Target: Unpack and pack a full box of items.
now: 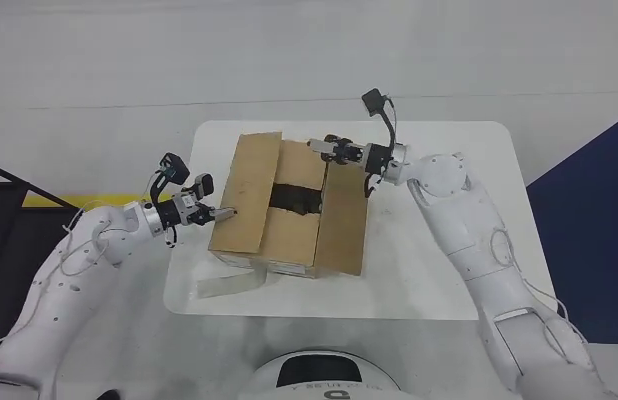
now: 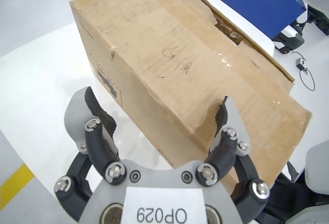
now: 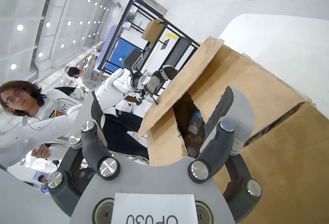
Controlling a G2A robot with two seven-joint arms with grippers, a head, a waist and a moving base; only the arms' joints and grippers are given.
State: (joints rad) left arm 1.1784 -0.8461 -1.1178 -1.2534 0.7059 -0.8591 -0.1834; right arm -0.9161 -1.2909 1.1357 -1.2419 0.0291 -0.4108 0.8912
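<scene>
A cardboard box (image 1: 289,230) stands in the middle of the white table (image 1: 439,270). Its left flap (image 1: 251,190) and right flap (image 1: 346,215) lean inward, leaving a gap with dark items (image 1: 294,197) inside. My left gripper (image 1: 221,212) is open at the left flap's outer edge; in the left wrist view it (image 2: 159,109) straddles the box's (image 2: 164,55) upper side edge. My right gripper (image 1: 324,148) is open at the box's far edge; its wrist view has it (image 3: 159,106) over the gap, where packaged items (image 3: 192,122) show.
A pale strip (image 1: 229,283) lies on the table by the box's front left corner. Bare table surface lies right of the box. A blue partition (image 1: 589,200) stands off the table to the right, and a black rack (image 1: 9,190) to the left.
</scene>
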